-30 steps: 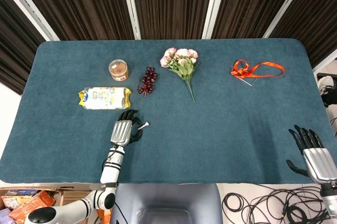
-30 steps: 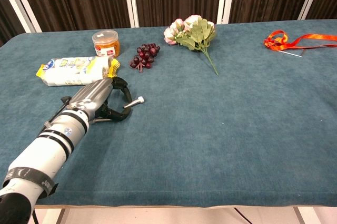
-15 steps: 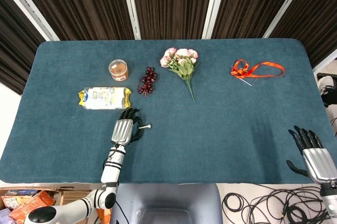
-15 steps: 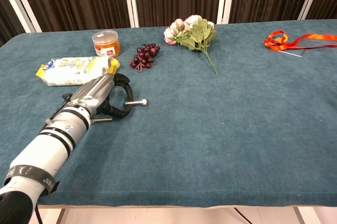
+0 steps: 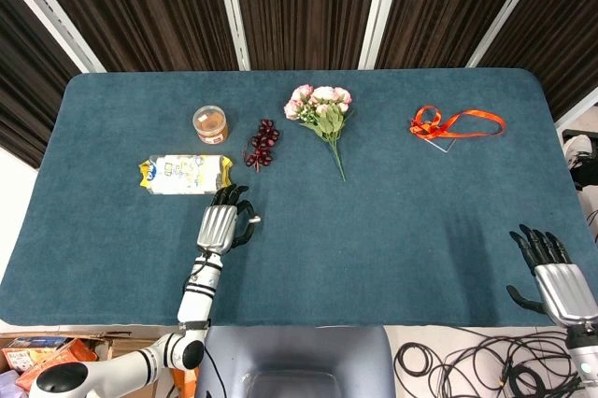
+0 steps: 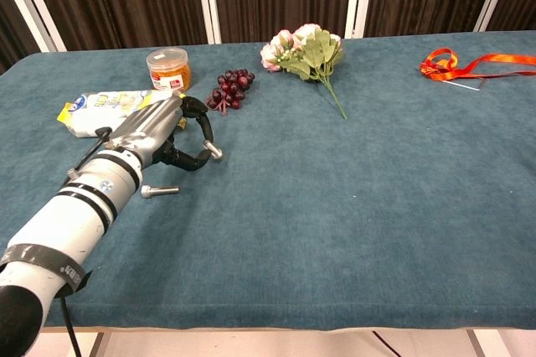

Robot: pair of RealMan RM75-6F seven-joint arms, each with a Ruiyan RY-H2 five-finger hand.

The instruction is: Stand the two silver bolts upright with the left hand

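My left hand (image 6: 167, 141) hovers over the near-left part of the teal table (image 6: 352, 206) and pinches one silver bolt (image 6: 213, 152), which is tilted with its head pointing right. In the head view the same left hand (image 5: 220, 224) shows the bolt's head (image 5: 252, 221) poking out on its right side. The second silver bolt (image 6: 159, 191) lies flat on the cloth just in front of that hand; in the head view the arm hides it. My right hand (image 5: 557, 273) hangs with fingers apart over the table's front right corner, holding nothing.
A snack packet (image 6: 117, 111) lies right behind the left hand. Further back stand a clear-lidded jar (image 6: 167, 69) with orange contents, a bunch of dark grapes (image 6: 229, 89) and a flower bouquet (image 6: 307, 54). An orange ribbon (image 6: 465, 65) lies at the far right.
The left hand has lifted, turning the bolt it pinches. The second bolt, earlier partly hidden under the hand, now lies in plain sight.
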